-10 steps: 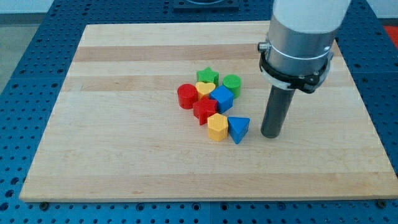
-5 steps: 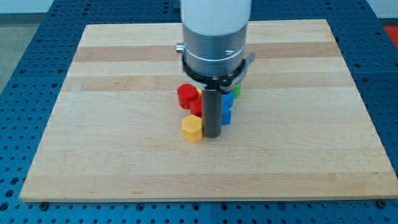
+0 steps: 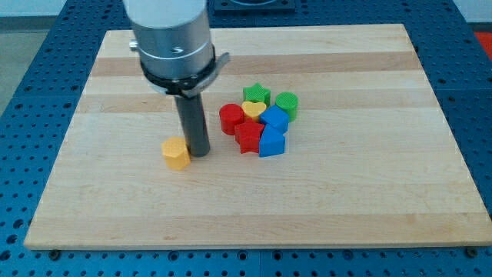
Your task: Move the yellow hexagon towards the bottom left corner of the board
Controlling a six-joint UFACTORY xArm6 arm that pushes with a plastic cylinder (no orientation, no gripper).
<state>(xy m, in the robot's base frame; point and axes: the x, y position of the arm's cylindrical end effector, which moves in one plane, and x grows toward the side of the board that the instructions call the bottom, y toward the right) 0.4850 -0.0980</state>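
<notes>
The yellow hexagon lies on the wooden board, left of the board's middle and apart from the other blocks. My tip stands right beside it, touching or nearly touching its right side. The rod rises from there to the arm's grey body at the view's top.
A cluster lies right of my tip: a red cylinder, red star, blue triangle, blue cube, yellow heart, green star and green cylinder.
My tip swept from the board's right to left of the cluster, pushing the yellow hexagon out leftward. The blue triangle shifted up-left against the red star.
</notes>
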